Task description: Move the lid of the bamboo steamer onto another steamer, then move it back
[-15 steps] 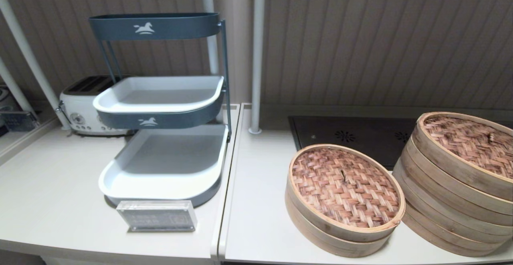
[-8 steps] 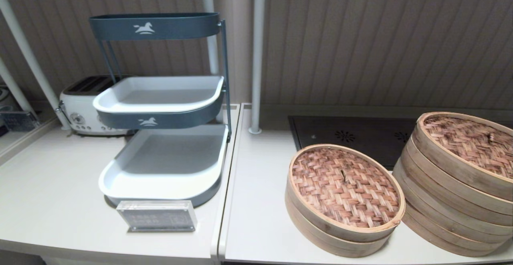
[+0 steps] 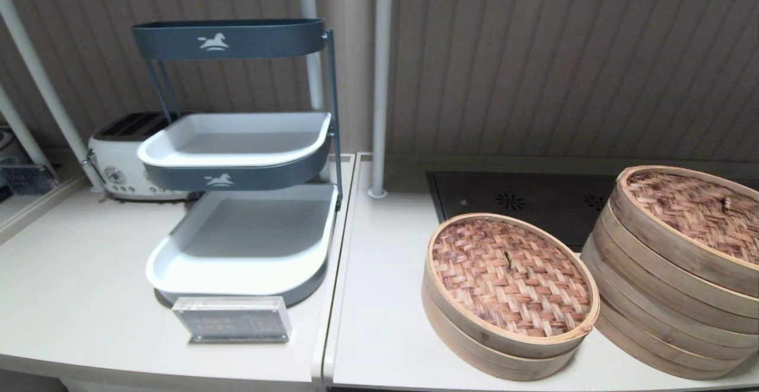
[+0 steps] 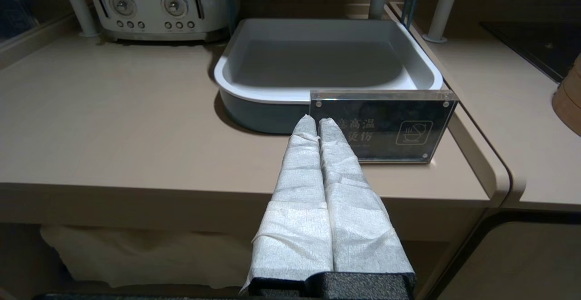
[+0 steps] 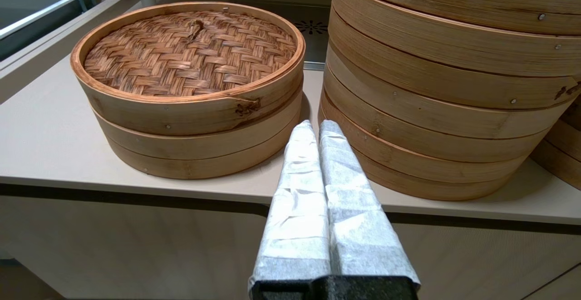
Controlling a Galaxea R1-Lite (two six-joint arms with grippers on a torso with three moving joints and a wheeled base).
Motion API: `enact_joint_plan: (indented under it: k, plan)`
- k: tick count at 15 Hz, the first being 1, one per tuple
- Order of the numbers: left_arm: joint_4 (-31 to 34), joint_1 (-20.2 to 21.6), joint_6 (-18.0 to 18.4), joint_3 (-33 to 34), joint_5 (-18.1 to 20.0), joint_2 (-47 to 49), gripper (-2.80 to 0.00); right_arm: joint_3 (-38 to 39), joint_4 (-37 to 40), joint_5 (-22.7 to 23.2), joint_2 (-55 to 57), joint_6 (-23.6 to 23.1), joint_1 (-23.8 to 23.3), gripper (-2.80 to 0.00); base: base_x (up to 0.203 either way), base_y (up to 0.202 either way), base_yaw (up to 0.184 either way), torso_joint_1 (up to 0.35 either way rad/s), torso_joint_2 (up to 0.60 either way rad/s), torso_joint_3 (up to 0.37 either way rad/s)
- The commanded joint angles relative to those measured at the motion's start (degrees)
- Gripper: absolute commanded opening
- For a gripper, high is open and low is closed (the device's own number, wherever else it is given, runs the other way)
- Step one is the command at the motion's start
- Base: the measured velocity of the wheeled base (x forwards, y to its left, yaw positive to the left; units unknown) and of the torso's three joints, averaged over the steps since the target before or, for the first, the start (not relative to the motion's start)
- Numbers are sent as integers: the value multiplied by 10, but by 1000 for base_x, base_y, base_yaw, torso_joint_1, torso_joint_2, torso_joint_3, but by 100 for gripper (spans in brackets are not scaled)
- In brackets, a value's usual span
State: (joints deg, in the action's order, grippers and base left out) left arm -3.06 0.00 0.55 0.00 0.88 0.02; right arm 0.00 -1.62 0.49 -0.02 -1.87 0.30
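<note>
The bamboo steamer lid (image 3: 510, 273) (image 5: 190, 52), reddish-brown weave with a dark smudge on its pale rim, rests on a low steamer (image 5: 199, 154) at the counter's front right. Right beside it stands the tall stack of bamboo rings (image 3: 664, 297) (image 5: 435, 86), topped by its own woven lid (image 3: 694, 214). My right gripper (image 5: 317, 125) is shut and empty, hovering off the counter's front edge, pointing at the gap between the low steamer and the stack. My left gripper (image 4: 317, 120) is shut and empty, off the front edge before the sign. Neither gripper shows in the head view.
A three-tier rack with grey trays (image 3: 243, 244) and a clear acrylic sign (image 3: 232, 319) (image 4: 381, 125) occupy the left counter, with a white toaster (image 3: 121, 161) behind. A black hob (image 3: 522, 202) lies behind the steamers. Two white poles (image 3: 379, 83) rise at the back.
</note>
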Motion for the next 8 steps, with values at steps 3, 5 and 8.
enact_joint_plan:
  k: [3,5,8]
  plan:
    - [-1,0,0,16,0,0,-280,14,0,1,1,-1,0,-280,0,0,0,0,0,0]
    - [0,0,0,16,0,0,-280,14,0,1,1,0,0,-280,0,0,0,0,0,0]
    - [0,0,0,16,0,0,-280,14,0,1,1,0,0,-280,0,0,0,0,0,0]
